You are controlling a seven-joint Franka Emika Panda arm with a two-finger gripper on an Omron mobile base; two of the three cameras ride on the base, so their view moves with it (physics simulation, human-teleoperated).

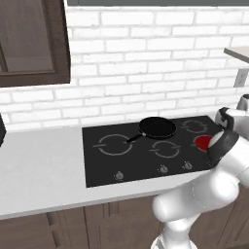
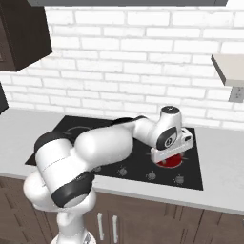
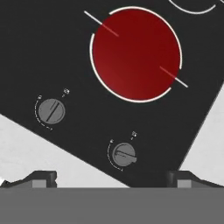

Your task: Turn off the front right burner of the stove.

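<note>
The front right burner (image 3: pixel 135 53) glows as a solid red disc on the glossy black stove (image 3: pixel 52 52). In the hand view my gripper (image 3: pixel 111 179) hovers above the stove's front edge, open, its two tips wide apart with nothing between them. Two small round knobs lie below the red disc, one (image 3: pixel 124 154) almost between the tips and another (image 3: pixel 51 110) further left. In the right base view my hand (image 2: pixel 170 140) hangs just over the red burner (image 2: pixel 171 161). In the left base view part of the burner (image 1: pixel 201 142) shows beside my arm.
A black frying pan (image 1: pixel 157 127) sits on the back middle of the stove (image 1: pixel 97 165). Grey ring zones (image 1: pixel 115 144) mark the other burners. Knobs (image 1: pixel 164 168) line the stove's front edge. Light grey counter (image 1: pixel 39 165) lies on both sides, with a white brick wall behind.
</note>
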